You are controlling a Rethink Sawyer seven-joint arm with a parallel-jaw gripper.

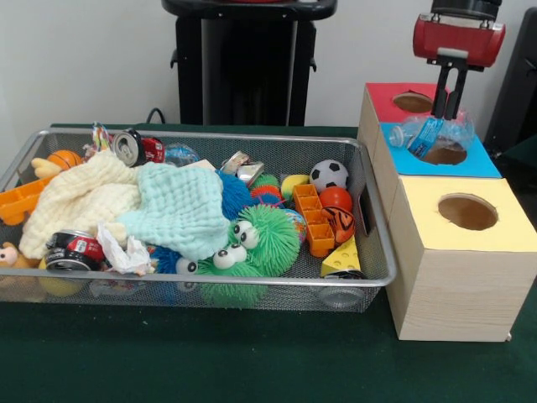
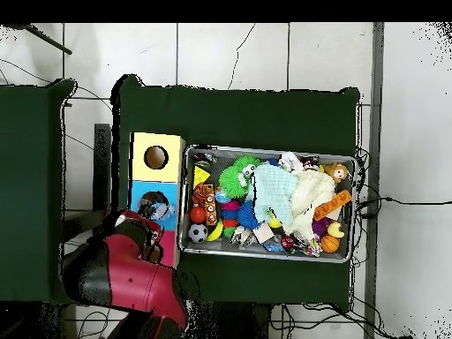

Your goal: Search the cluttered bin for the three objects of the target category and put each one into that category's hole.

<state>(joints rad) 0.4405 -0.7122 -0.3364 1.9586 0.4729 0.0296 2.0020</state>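
End effector (image 1: 445, 113), two dark fingers under the red and black arm (image 1: 458, 38), was closed on a clear crumpled plastic bottle with a blue label (image 1: 432, 134). The bottle hung tilted just over the round hole in the blue-topped box (image 1: 470, 161), its cap end pointing toward the wire bin. Whether its lower end touched the rim of the hole could not be told. In the overhead view the bottle (image 2: 155, 208) sat over the blue top beside the arm's wrist (image 2: 132, 234).

Three wooden boxes stood in a row beside the bin: red-topped box (image 1: 388, 96) farthest back, blue-topped in the middle, yellow-topped box (image 1: 503, 220) nearest the camera. Each top had one round hole.

The silver wire-mesh bin (image 1: 382, 273) rested on the green-covered worktop (image 1: 252, 361). Contents seen: a cream knitted cloth (image 1: 80, 197) overlapped by a pale mint cloth (image 1: 185, 206); a green fuzzy ball with googly eyes (image 1: 260, 239); a small black-and-white football (image 1: 329, 175); an orange plastic brick strip (image 1: 312, 218); a yellow cheese-shaped wedge (image 1: 344, 256); a dented red drinks can (image 1: 138, 149) at the back; another red can (image 1: 71, 249) at the front left, next to a crumpled white paper scrap (image 1: 122, 248); an orange basketball toy (image 1: 65, 159) in the back left corner.
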